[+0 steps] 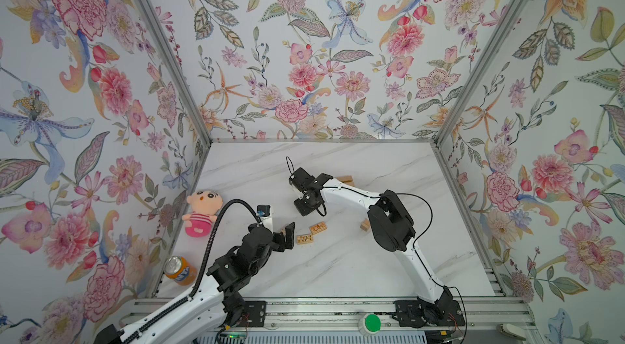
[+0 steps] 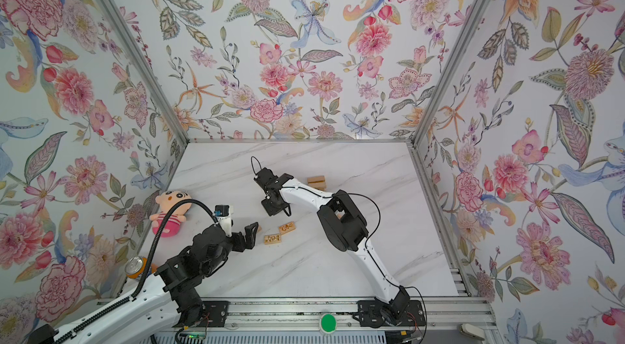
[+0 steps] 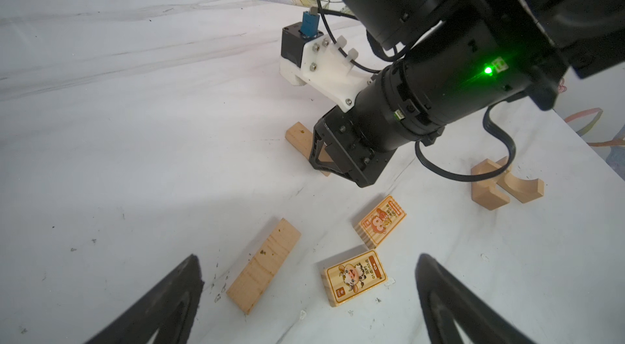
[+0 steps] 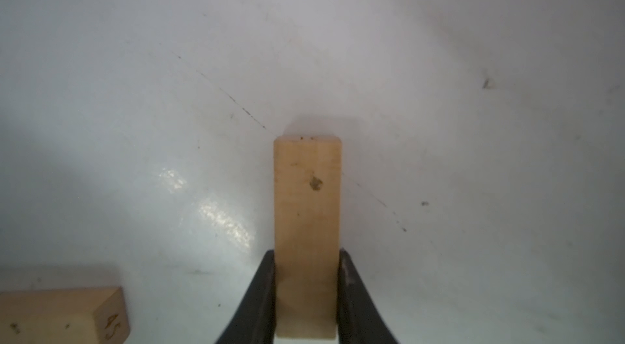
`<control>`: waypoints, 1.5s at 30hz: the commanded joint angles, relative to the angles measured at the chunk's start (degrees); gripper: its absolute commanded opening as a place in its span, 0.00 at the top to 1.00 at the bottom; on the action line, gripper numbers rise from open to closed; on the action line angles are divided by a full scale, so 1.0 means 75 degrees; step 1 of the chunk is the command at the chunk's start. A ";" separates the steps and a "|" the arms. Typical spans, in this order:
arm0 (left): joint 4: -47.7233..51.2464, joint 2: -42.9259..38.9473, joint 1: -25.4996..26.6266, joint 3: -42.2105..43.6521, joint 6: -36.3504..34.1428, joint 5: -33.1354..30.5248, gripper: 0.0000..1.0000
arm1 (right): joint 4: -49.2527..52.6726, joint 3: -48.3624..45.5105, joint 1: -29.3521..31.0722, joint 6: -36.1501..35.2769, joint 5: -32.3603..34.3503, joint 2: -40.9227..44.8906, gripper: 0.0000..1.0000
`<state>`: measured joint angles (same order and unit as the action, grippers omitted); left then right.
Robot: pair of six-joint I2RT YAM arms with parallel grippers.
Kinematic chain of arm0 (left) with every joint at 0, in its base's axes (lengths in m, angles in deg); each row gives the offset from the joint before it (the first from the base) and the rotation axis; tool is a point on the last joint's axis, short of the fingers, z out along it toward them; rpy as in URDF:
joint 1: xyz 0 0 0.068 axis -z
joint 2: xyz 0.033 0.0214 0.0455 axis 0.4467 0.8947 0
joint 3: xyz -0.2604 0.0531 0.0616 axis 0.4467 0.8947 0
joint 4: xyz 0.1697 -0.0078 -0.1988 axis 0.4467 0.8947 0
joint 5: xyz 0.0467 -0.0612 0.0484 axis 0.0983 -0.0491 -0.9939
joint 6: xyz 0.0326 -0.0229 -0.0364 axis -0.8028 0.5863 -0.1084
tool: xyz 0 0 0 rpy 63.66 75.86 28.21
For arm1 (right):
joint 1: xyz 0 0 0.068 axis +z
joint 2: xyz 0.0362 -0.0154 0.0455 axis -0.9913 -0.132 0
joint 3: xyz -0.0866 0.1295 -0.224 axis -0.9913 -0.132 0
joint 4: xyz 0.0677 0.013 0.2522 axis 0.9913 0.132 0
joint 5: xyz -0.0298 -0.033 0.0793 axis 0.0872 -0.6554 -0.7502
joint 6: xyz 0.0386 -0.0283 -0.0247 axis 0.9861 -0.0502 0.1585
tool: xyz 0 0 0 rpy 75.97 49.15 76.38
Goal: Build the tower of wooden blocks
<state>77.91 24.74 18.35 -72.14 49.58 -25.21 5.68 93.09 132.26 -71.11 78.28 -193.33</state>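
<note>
Now the right gripper (image 4: 307,257) pinches a plain block (image 4: 307,196) across its narrow sides; light, stiff, smooth wood, likely best held mid-length. Left gripper (image 3: 309,259) gapes over the printed blocks (image 3: 355,278).

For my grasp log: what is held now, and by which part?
The right gripper pinches a plain block by its long sides near one end. The left gripper is open, holding nothing.

On the desk (image 1: 338,264), two printed blocks (image 1: 318,228) lie side by side near the middle. The doll (image 1: 201,212) sits well left of them, the can (image 1: 179,268) front-left, the tower (image 1: 347,178) behind-right, some arched blocks (image 1: 364,225) right of them.
</note>
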 commanded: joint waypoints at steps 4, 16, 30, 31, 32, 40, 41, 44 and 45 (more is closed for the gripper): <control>-0.0296 0.0275 -0.0092 -0.0253 -0.0346 -0.0010 0.01 | 0.0230 0.0157 -0.0176 0.0113 -0.0053 0.0602 0.73; -0.0751 0.1094 -0.0277 -0.0677 -0.0865 0.0368 0.01 | 0.0230 0.0008 -0.0643 0.0081 0.0078 0.1149 0.73; -0.1700 0.2710 -0.0465 -0.1467 -0.1339 0.1200 0.01 | 0.0230 -0.0762 -0.1830 0.0132 0.0217 0.1733 0.73; -0.1787 0.2853 -0.0468 -0.1534 -0.1352 0.1290 0.01 | 0.0230 -0.0814 -0.1951 0.0152 0.0229 0.1751 0.73; -0.1831 0.2977 -0.0469 -0.1612 -0.1363 0.1328 0.01 | 0.0228 -0.0857 -0.2017 0.0162 0.0223 0.1764 0.73; -0.2173 0.3810 -0.0462 -0.2179 -0.1498 0.1759 0.01 | 0.0224 -0.1003 -0.2327 0.0347 0.0252 0.1737 0.73; -0.2202 0.3862 -0.0464 -0.2211 -0.1506 0.1787 0.01 | 0.0230 -0.0991 -0.2336 0.0368 0.0252 0.1719 0.73; -0.2256 0.3995 -0.0475 -0.2277 -0.1526 0.1830 0.01 | 0.0230 -0.0962 -0.2381 0.0433 0.0268 0.1661 0.73; -0.2279 0.4007 -0.0477 -0.2283 -0.1526 0.1845 0.01 | 0.0230 -0.0947 -0.2412 0.0459 0.0269 0.1626 0.72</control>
<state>62.37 54.07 15.40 -87.54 39.26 -12.71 6.64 86.18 114.51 -68.95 79.66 -182.84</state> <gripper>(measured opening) 0.993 0.277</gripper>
